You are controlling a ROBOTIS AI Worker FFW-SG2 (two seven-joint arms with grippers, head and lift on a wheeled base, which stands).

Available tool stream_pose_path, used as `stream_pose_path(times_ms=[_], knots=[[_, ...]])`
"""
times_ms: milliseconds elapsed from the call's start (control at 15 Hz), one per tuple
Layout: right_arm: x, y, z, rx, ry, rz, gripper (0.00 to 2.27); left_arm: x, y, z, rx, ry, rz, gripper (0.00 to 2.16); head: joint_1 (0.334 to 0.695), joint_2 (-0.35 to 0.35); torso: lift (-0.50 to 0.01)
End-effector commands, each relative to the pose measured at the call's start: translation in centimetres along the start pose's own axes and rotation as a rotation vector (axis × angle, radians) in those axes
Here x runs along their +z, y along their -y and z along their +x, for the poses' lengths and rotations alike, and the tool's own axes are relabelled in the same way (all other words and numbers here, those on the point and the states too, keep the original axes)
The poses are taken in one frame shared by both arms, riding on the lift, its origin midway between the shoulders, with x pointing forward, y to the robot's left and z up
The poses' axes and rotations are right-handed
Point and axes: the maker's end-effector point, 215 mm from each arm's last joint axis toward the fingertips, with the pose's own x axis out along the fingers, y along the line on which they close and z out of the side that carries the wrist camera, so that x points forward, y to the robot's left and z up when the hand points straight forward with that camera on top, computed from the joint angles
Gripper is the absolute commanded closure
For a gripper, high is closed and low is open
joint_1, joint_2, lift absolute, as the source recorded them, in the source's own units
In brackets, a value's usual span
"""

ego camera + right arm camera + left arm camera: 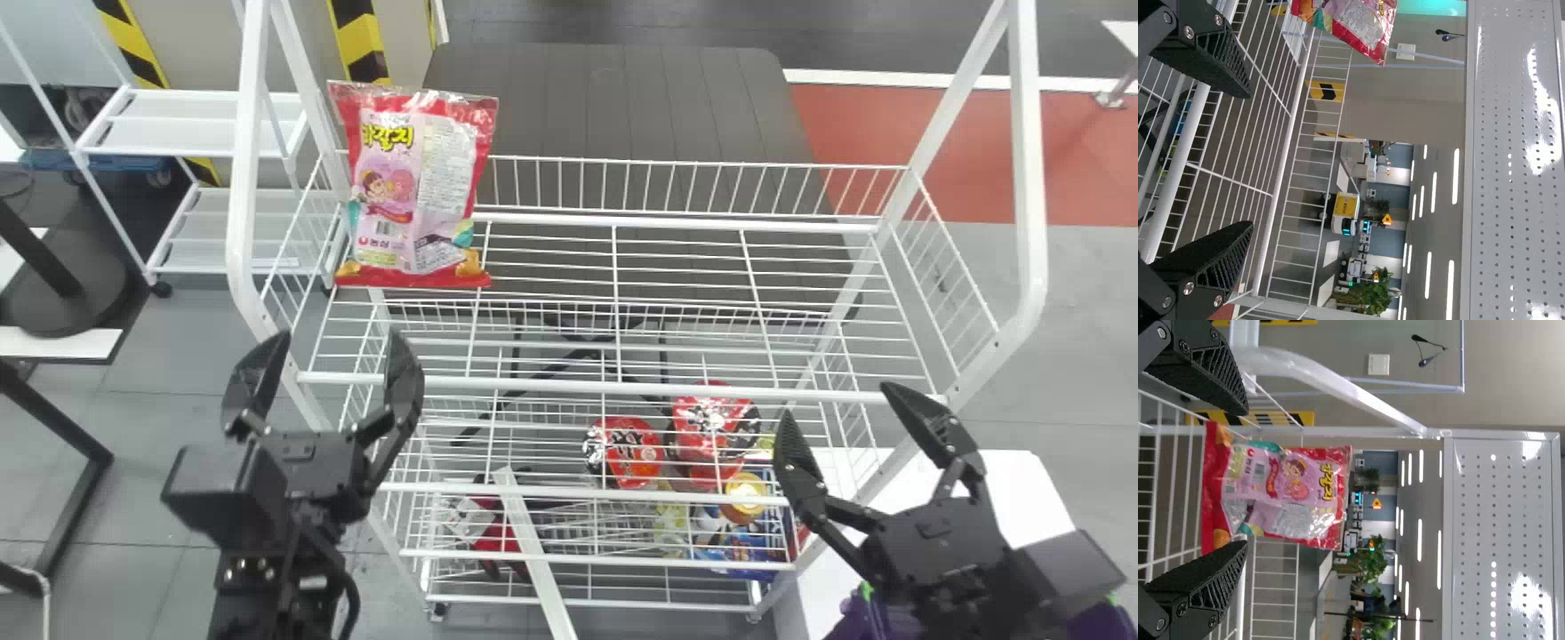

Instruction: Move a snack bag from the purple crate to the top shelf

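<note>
From the head view, I have the snack bag upright on the rack's top shelf, in its back corner beyond my left gripper. Those jaws stand wide with nothing between them, just in front of the shelf's front rail. My right gripper is at the rail's other end, its jaws also spread and holding nothing. Lower down, between the two pairs of jaws, red packs sit on a lower shelf. Beneath the right jaws, a purple edge over the white worktop is probably the crate; the arm hides most of it.

In the left wrist view, the bag is ahead of the left gripper, apart from its wide jaws.

In the right wrist view, part of the bag appears well beyond the right gripper, whose jaws gape over wire shelving.
</note>
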Motion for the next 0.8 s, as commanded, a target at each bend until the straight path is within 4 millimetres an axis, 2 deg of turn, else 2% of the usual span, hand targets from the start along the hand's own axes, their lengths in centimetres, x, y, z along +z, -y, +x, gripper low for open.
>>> stream_pose_path(times_ms=[0,200,267,467,600,733], knots=[[0.3,0.5,-0.7,-0.012,-0.006,0.002,0.15,0.2,-0.4,-3.0,0.009,-0.007,-0.008,0.13,0.695,0.003,0.000],[0.8,1.1,-1.9,-0.036,-0.047,0.041,0.15,-0.9,-1.1,-5.6,0.026,-0.044,-0.010,0.13,0.695,0.000,0.000],[1.6,0.8,-2.2,-0.041,-0.041,0.047,0.15,-1.0,-0.8,-6.2,0.023,-0.053,-0.014,0.13,0.695,-0.001,0.000],[3.8,-1.4,-2.6,-0.013,-0.040,0.075,0.17,-0.6,0.4,-7.8,0.022,-0.073,-0.015,0.13,0.695,-0.005,0.000],[4.9,-2.1,-2.7,-0.004,-0.027,0.085,0.17,-0.4,1.2,-8.3,0.017,-0.084,-0.006,0.13,0.695,0.005,0.000],[4.8,-2.3,-2.7,-0.003,-0.029,0.090,0.17,-0.8,1.4,-8.3,0.015,-0.104,-0.001,0.12,0.695,0.012,0.000]])
